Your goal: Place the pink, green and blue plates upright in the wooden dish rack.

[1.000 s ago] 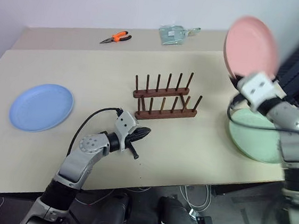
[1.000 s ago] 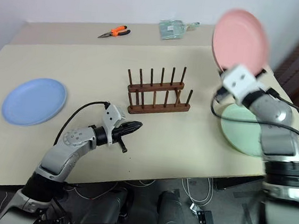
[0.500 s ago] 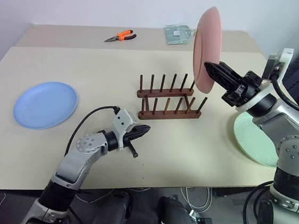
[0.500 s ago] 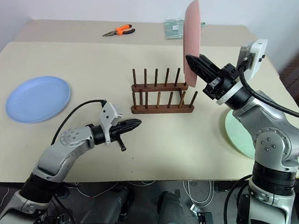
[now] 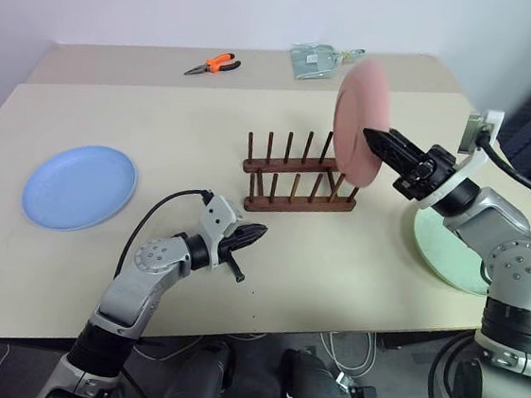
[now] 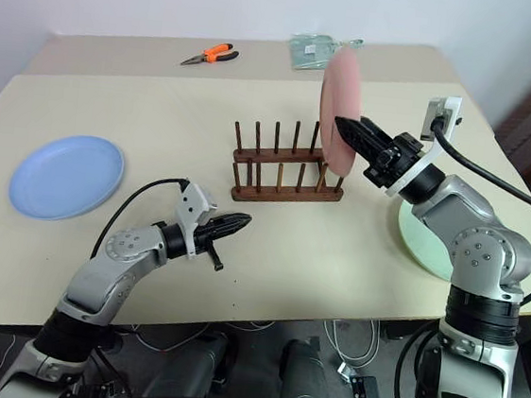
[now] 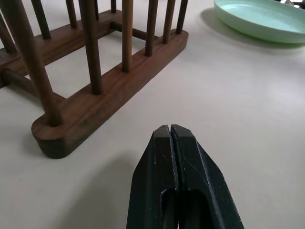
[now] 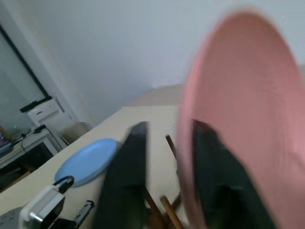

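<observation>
My left gripper (image 7: 170, 131) hovers low with fingers pressed together; my right gripper (image 6: 346, 125) (raised higher) has fingers parted.

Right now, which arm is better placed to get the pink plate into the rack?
The right: its pincer has the pink plate on edge at the rack's end. The left pincer is shut and empty.

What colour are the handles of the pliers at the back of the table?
Orange. The pliers show best in the left eye view.
</observation>
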### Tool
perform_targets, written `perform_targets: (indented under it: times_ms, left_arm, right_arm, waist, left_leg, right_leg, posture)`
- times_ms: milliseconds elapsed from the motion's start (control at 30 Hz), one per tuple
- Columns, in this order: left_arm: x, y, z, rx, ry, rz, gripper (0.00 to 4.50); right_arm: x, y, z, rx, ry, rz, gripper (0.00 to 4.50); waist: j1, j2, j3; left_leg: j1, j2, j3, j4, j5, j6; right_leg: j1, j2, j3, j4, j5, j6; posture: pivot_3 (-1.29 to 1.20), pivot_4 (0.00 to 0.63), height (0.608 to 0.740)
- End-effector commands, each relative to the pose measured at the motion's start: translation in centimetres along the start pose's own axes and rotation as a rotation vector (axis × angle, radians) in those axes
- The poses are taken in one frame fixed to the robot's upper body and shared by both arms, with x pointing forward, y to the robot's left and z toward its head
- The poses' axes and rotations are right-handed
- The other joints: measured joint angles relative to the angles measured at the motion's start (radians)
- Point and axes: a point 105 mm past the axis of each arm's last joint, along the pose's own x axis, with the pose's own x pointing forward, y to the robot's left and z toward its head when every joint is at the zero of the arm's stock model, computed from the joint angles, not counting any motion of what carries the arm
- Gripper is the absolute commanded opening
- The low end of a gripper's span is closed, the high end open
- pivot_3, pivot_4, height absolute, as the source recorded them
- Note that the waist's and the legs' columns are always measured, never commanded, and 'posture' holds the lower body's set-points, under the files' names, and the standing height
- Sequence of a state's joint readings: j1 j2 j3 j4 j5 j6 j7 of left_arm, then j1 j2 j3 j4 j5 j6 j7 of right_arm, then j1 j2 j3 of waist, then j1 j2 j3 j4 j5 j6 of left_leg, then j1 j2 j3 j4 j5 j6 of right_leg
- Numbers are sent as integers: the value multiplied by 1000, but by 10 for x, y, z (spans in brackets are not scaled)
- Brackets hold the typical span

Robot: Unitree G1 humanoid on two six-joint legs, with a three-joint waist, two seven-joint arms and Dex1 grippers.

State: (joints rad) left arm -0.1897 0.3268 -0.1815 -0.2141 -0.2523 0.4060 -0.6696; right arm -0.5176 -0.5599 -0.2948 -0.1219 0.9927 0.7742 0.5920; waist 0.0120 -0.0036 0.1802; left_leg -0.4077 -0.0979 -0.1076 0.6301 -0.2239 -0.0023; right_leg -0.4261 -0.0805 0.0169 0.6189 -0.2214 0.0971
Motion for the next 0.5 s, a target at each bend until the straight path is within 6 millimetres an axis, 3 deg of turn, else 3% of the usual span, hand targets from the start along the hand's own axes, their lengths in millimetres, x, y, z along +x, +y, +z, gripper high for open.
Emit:
perform_targets:
  times_ms: [33,67,200,333,400,500]
  left_arm:
    - [-1,-3,10,28,-32,-12,0]
    - [-1,-3,10,28,-31,-12,0]
    - [-2,-3,9,29,-28,-14,0]
    - [-1,-4,8,24,-25,-25,0]
    - [0,-6,6,21,-20,-42,0]
    - [4,-9,5,23,-14,-68,0]
  right_arm:
    - [-2,-1,19,-122,-55,-42,2993]
    - [-4,-4,24,-168,-58,-69,3465]
    - [-21,-11,38,-330,-35,-135,3465]
    - [-53,-16,45,-440,37,-191,3465]
    - [-71,-26,37,-480,130,-251,3465]
    - [-96,-49,-6,-606,414,-360,3465]
  waist:
    - [0,0,0]
    - [0,0,0]
    - [4,0,0]
    - [3,0,0]
    - [2,0,0]
    - [2,1,0]
  left_leg:
    - [0,0,0,0,0,0]
    - [0,0,0,0,0,0]
    - [0,0,0,0,0,0]
    - [-1,0,0,0,0,0]
    - [-1,0,0,0,0,1]
    - [-1,0,1,1,0,1]
  right_leg:
    - [0,0,0,0,0,0]
    - [0,0,0,0,0,0]
    - [0,0,0,0,0,0]
    - [0,0,-1,-2,0,0]
    - [0,0,0,-2,0,0]
    - [1,0,0,-2,-1,-1]
  posture:
    - [0,150,740]
    - [0,150,740]
    - [0,150,740]
    - [0,150,740]
    - [0,150,740]
    - [0,150,740]
